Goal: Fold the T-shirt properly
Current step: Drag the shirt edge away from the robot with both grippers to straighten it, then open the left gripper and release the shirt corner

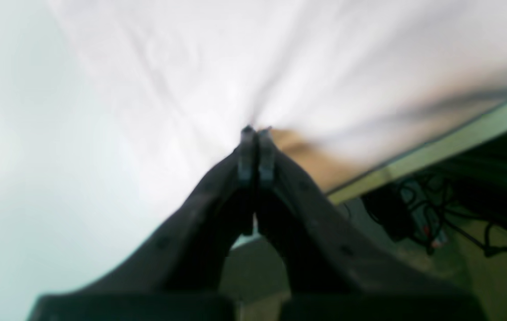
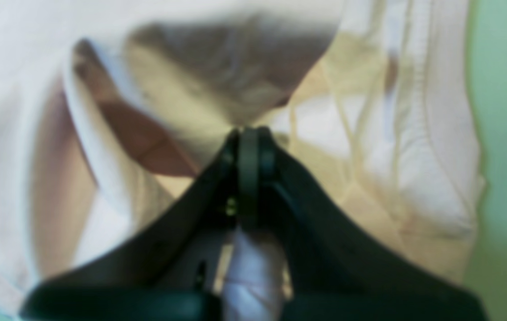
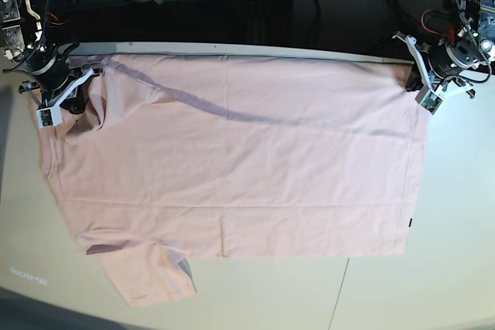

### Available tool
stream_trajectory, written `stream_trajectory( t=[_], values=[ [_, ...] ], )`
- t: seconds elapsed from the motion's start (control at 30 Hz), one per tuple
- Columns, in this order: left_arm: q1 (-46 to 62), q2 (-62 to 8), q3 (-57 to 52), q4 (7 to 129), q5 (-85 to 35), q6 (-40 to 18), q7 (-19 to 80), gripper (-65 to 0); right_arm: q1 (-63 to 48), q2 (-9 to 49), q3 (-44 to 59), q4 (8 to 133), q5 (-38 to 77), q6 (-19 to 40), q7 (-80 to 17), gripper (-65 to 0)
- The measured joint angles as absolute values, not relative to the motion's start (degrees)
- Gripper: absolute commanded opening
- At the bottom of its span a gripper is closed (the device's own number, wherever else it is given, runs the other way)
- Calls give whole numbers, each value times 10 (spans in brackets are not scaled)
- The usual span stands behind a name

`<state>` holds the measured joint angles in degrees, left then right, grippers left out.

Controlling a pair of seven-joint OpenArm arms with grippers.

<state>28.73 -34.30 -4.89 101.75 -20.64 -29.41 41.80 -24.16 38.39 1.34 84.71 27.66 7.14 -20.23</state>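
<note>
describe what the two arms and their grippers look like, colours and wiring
In the base view, both the left gripper and the right gripper sit on round dark wrists with white bracket pieces and small green tags. Red and black cables run along the metal arm links above. In the wrist views, the fingers are matte black, tapering to narrow tips.

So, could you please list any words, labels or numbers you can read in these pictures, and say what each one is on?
None can be read.
T-shirt: the plain pink side faces up, with no lettering showing.
Small dark tag on the shirt's side seam: too small to read.
Faint pale marking on the table: too faint to read.
Both wrist views: too blurred for any text.
</note>
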Motion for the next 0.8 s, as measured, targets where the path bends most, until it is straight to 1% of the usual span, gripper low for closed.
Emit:
stream_trajectory(
  t=[0.43, 0.47, 0.53, 0.6, 0.7, 0.8],
  values=[
    [295, -343, -58, 1017, -222, -296, 420, -650, -261, 384, 16, 848, 277, 71, -184, -650],
    [295, -343, -58, 1017, -222, -296, 419, -640, -261, 384, 16, 848, 277, 71, -184, -650],
    [295, -343, -58, 1016, -222, -298, 409, -543, -261, 384, 16, 848, 277, 71, -184, -650],
    [295, -343, -64, 1016, -221, -298, 405, -472, -261, 384, 16, 848, 277, 71, -182, -650],
    [293, -341, -95, 1019, -260, -297, 413, -405, -262, 384, 16, 848, 277, 71, -182, -650],
    [272, -340, -149, 1037, -310, -297, 416, -339, -262, 384, 16, 848, 277, 73, -181, -650]
  ],
)
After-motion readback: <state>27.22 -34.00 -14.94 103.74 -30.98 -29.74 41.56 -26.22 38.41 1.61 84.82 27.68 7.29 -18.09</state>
